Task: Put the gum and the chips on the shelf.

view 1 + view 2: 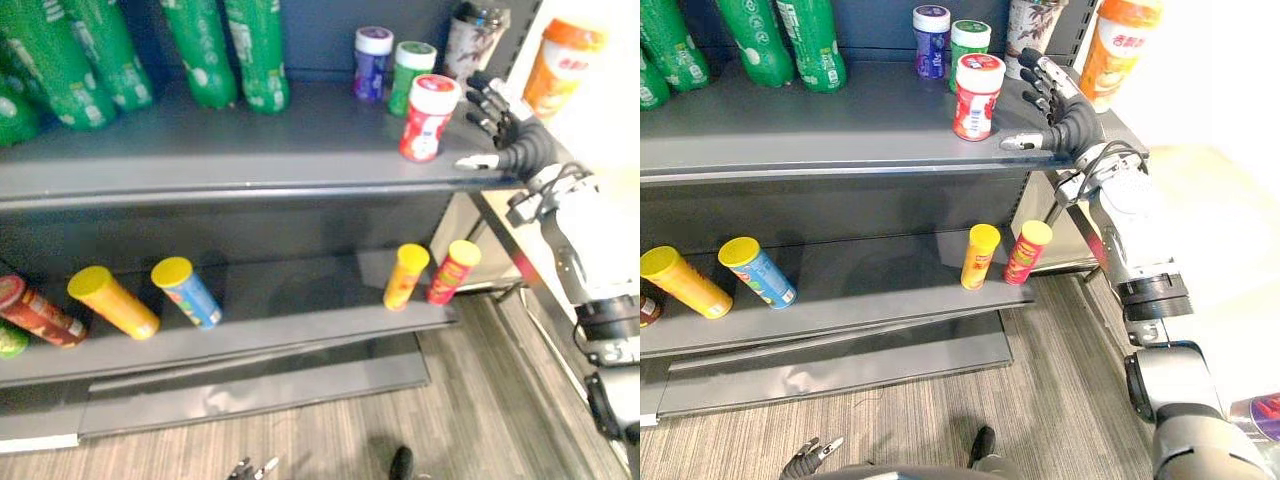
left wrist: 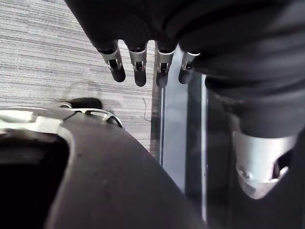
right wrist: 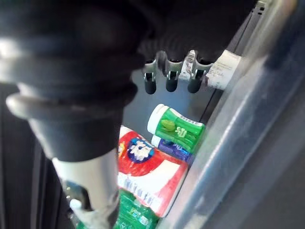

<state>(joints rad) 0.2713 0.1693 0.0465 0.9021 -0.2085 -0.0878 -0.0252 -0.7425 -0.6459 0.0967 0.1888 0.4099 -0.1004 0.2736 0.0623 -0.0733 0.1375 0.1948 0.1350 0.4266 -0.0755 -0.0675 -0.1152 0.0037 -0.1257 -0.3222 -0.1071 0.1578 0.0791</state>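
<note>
Left to right then. The left robot hand [image 2: 137, 62] hangs low over the floor, fingers straight and loose, holding nothing.

On the dark grey metal lower shelf [image 1: 880, 295] the chips stand upright. A long yellow cardboard chip tube [image 1: 685, 283] and a blue chip tube with a yellow lid [image 1: 758, 272] are at the left. Further right, a short yellow chip tube [image 1: 980, 256] and a red chip tube with a yellow lid [image 1: 1027, 252] sit side by side. I'd guess they're light and stiff, but dentable and happy to roll, so wrap round the middle of the barrel.

On the dark grey upper shelf [image 1: 790, 130] the red-and-white plastic gum tub [image 1: 977, 97] stands upright near the front edge. It looks small, hard and slick, so take it round the body below the cap.

The right robot hand [image 1: 1068, 115] sits just beside it, fingers spread and straight, thumb out over the shelf edge. It probably isn't touching the tub, though that's hard to be sure of.
</note>
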